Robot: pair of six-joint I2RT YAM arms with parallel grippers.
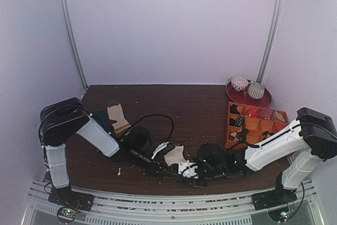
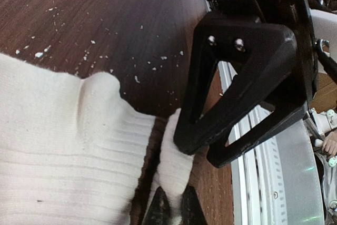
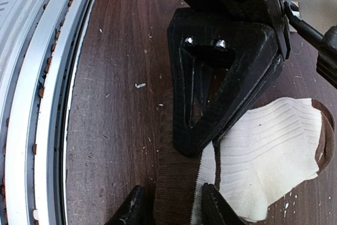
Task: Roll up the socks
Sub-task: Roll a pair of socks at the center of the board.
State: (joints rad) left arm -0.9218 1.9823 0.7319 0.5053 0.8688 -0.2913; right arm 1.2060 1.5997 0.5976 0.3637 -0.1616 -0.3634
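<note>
The cream-white socks point(image 1: 175, 155) lie flat near the front middle of the brown table. In the left wrist view the ribbed white fabric point(image 2: 63, 146) fills the lower left. My left gripper point(image 2: 172, 209) is shut on a raised fold of it point(image 2: 174, 167); it also shows in the top view point(image 1: 158, 164). My right gripper point(image 3: 171, 209) is open, its fingers straddling the brown cuff point(image 3: 176, 183) of the sock point(image 3: 268, 146); in the top view it sits at the sock's right end point(image 1: 192, 175). The two grippers nearly touch tip to tip.
A tan striped sock point(image 1: 118, 117) and a dark teal sock point(image 1: 102, 120) lie at the back left. An orange compartment tray point(image 1: 253, 125) and a red plate point(image 1: 263, 100) with a patterned bowl and a striped pot stand at the right. The metal front rail point(image 1: 168, 201) runs close in front of both grippers.
</note>
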